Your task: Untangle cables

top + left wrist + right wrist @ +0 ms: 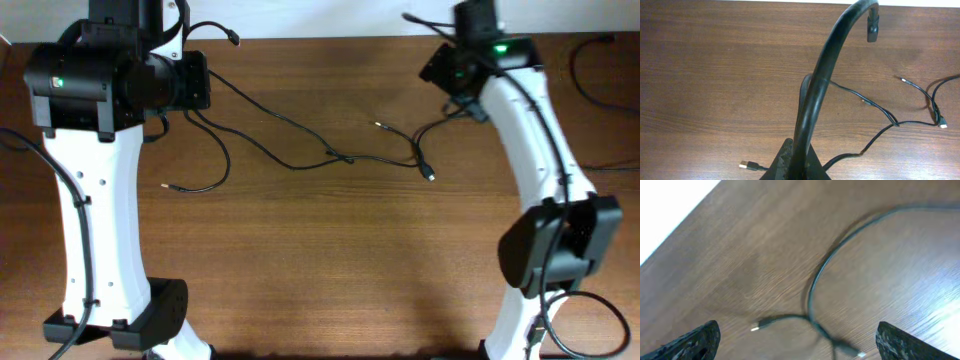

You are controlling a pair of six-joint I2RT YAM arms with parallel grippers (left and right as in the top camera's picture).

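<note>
Thin black cables (340,156) lie tangled across the middle of the wooden table (320,260). Loose plug ends show near the left (165,185), the centre (378,124) and the right (430,177). My left gripper (800,167) is shut on a thick black cable (822,75) that arcs up to a plug (872,27); in the overhead view it sits at the back left (198,85). My right gripper (800,342) is wide open above a cable loop (815,285) with two plug ends, and touches nothing. It hovers at the back right (447,80).
A USB plug (746,165) lies beside my left jaws. More tangled cable runs to the right in the left wrist view (897,123). Another black cable (600,95) loops at the table's far right. The table's back edge (680,225) is close to my right gripper.
</note>
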